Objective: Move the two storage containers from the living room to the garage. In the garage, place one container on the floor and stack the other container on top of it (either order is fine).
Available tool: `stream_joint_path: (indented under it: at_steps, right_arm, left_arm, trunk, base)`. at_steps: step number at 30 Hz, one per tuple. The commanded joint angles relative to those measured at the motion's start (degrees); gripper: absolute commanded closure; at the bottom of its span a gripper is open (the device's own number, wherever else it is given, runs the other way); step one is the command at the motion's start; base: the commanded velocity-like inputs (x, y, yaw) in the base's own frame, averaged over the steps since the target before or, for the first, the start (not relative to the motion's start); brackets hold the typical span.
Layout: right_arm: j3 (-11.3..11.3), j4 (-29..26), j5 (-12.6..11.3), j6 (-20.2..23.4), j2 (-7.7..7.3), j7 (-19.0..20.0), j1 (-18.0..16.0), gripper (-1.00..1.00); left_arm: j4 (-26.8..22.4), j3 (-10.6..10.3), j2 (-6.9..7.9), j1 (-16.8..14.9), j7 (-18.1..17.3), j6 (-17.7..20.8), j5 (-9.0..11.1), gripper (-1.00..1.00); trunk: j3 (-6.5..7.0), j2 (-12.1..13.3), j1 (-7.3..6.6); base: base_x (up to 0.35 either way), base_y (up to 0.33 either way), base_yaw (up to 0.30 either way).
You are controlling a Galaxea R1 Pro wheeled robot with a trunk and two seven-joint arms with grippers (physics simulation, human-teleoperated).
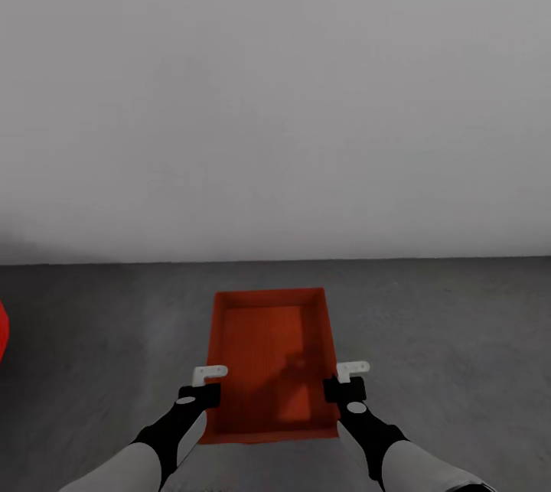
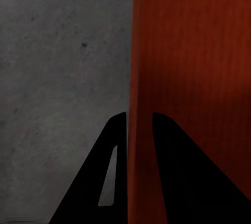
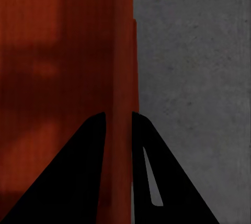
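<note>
Dim, flat, diffuse render lighting, no visible source, no glare. Plain white-grey wall [image 1: 275, 94] evenly lit, darkening slightly toward its base at far left. Rough dark grey concrete floor [image 1: 444, 324] soft and slightly blurry; speckle sharper in the wrist views. Red-orange rectangular low-walled container [image 1: 268, 347] shows a soft blotchy shadow on its bottom, near right. Black fingers [image 2: 172, 177] are featureless silhouettes. No edge distortion.

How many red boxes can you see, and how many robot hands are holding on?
Red boxes: 1, the storage container
Robot hands: 2, the left gripper and the right gripper, each pinching one side wall
Total: 3
</note>
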Motion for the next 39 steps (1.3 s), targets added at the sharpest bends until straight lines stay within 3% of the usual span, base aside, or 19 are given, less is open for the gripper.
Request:
stream_joint_path:
  at_steps: [1, 20, 39]
  right_arm:
    - [-2.4, 0.1, -5.0, -0.4, -0.05, -1.6, 0.0, 1.0]
    - [-2.4, 0.1, -4.9, -0.5, -0.05, -1.6, 0.0, 1.0]
    - [-2.4, 0.1, -4.9, -0.5, -0.05, -1.6, 0.0, 1.0]
  left_arm:
    - [-0.3, 2.6, 2.12, 0.0, 2.4, -3.7, -0.7, 1.0]
    - [-0.3, 2.7, 2.14, 0.0, 2.4, -3.7, -0.7, 1.0]
    - [-0.5, 2.7, 2.14, 0.0, 2.4, -3.7, -0.7, 1.0]
  trunk:
    - [-0.05, 0.0, 0.01]
    - [-0.05, 0.0, 0.01]
    - [-0.05, 0.0, 0.01]
  base:
    - [0.0, 0.0, 0.154]
    - [-0.091, -0.187, 0.016]
    - [-0.006, -0.015, 0.0]
